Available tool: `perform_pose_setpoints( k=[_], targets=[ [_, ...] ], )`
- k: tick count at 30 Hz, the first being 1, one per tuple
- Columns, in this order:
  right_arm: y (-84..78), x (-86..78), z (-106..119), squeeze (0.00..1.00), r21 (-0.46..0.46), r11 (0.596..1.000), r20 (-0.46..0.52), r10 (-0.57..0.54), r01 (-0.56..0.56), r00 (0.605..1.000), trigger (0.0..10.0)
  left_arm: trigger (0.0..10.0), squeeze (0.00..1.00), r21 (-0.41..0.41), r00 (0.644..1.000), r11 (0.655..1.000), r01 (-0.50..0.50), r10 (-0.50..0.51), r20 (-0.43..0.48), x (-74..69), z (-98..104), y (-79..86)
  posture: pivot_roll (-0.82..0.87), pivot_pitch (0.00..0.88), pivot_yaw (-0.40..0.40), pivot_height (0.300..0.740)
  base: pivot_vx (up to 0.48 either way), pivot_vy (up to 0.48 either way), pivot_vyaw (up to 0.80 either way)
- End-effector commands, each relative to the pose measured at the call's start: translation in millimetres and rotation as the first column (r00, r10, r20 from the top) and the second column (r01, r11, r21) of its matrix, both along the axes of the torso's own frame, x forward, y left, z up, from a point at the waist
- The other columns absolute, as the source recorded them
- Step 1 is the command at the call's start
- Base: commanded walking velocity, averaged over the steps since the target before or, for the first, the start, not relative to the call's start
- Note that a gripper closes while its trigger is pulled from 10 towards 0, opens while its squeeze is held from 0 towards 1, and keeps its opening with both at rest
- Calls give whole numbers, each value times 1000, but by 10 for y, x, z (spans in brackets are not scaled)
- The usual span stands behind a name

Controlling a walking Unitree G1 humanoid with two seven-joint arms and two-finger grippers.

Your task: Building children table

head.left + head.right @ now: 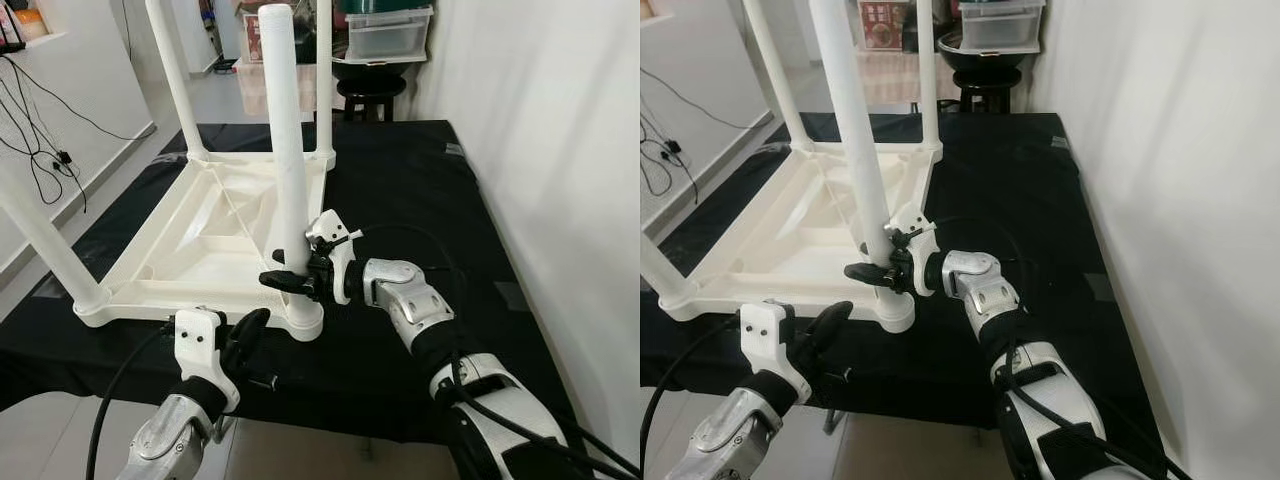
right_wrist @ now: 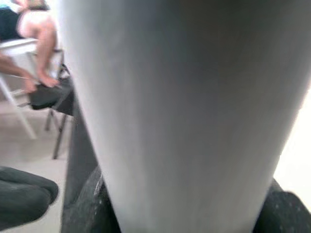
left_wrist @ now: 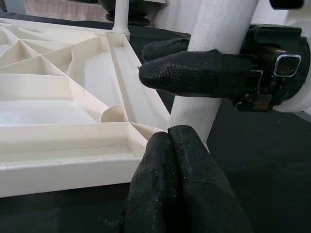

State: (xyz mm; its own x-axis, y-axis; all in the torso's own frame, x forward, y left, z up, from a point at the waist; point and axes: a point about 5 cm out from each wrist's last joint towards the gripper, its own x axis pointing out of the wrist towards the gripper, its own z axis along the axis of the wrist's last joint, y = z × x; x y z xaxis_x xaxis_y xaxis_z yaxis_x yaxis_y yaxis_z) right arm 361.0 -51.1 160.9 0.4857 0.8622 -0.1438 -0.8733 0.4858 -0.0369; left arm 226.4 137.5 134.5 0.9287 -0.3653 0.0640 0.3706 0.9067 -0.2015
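I have the right gripper (image 1: pixel 290 281) clamped round the near table leg (image 1: pixel 286 150) just above its corner socket in the upturned tabletop (image 1: pixel 190 250); left gripper (image 1: pixel 245 340) pinched empty just below; next, I judge, press it home.

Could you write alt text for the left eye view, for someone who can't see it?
The robot's right gripper clamps the near white leg of an upside-down white table lying on a black cloth. The left gripper, fingers together, hovers just before that leg's base.
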Motion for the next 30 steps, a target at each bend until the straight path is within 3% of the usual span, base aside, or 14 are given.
perform_pose_setpoints(
  k=[1, 2, 4, 13, 14, 15, 16, 17, 23, 25, 26, 27, 28, 30],
  targets=[
    [-36, 4, -116, 0, -43, 986, -16, -160, 159, 987, 0, 10000, 0, 0, 1000, 1000, -7, 7, -11, -15, -17, 20, 14, 24, 4, 740, 0, 0, 0],
    [-95, -88, -256, 0, -49, 914, -49, -404, 402, 913, 0, 10000, 0, -1, 1000, 1000, -8, 8, -11, -19, -15, 28, -3, 26, 5, 740, 0, 0, 0],
    [-65, -357, -410, 0, -42, 864, -81, -504, 502, 860, 0, 10000, 0, -1, 1000, 1000, -7, 7, -10, -13, -9, 36, -6, 36, 19, 740, 0, 0, 0],
    [-44, -173, -405, 0, -66, 880, -50, -473, 470, 879, 0, 10000, 0, 7, 1000, 1000, -2, 2, -12, 16, -26, 33, -2, 9, 15, 740, 0, 0, 0],
    [-38, -162, -420, 0, -72, 880, -68, -474, 469, 878, 10000, 10000, 0, 8, 1000, 1000, -7, 8, -11, 13, -26, 34, 3, 10, 14, 740, 0, 0, 0],
    [-18, -163, -404, 451, -61, 893, -74, -449, 445, 890, 10000, 10000, 0, 7, 1000, 1000, -12, 12, -10, 10, -26, 39, 5, 7, 16, 740, 0, 0, 0],
    [-18, -163, -404, 451, -61, 893, -74, -449, 445, 890, 10000, 10000, 0, 7, 1000, 1000, -12, 12, -10, 10, -26, 39, 5, 7, 16, 740, 0, 0, 0],
    [0, -154, -368, 1000, -38, 909, -80, -416, 414, 906, 10000, 10000, 0, 5, 1000, 1000, -12, 12, -11, 7, -25, 42, 1, 11, 22, 740, 0, 0, 0],
    [64, -192, -214, 1000, 19, 974, -74, -224, 226, 972, 10000, 10000, 0, 4, 1000, 1000, -3, 3, -14, 11, -23, 33, -5, 12, 27, 740, 0, 0, 0],
    [37, -194, -104, 855, 35, 997, -47, -66, 67, 997, 10000, 10000, 0, 3, 1000, 1000, -3, 3, -13, 19, -22, 30, -6, 10, 26, 740, 0, 0, 0],
    [25, -199, -61, 322, 29, 999, -30, 23, -22, 999, 10000, 10000, 0, 3, 1000, 1000, -3, 3, -12, 24, -21, 28, -5, 10, 25, 740, 0, 0, 0],
    [17, -204, -40, 322, 23, 997, -22, 73, -72, 997, 10000, 10000, 0, 2, 1000, 1000, -3, 3, -12, 27, -20, 27, -5, 10, 25, 740, 0, 0, 0],
    [4, -175, -26, 0, 9, 993, -15, 117, -117, 993, 10000, 10000, 0, 2, 1000, 1000, -4, 4, -12, 30, -21, 28, 0, 8, 22, 740, 0, 0, 0],
    [-7, -154, -18, 0, -2, 991, -10, 136, -136, 991, 10000, 10000, 0, 2, 1000, 1000, -4, 4, -12, 32, -21, 29, 0, 8, 22, 740, 0, 0, 0]
  ],
)
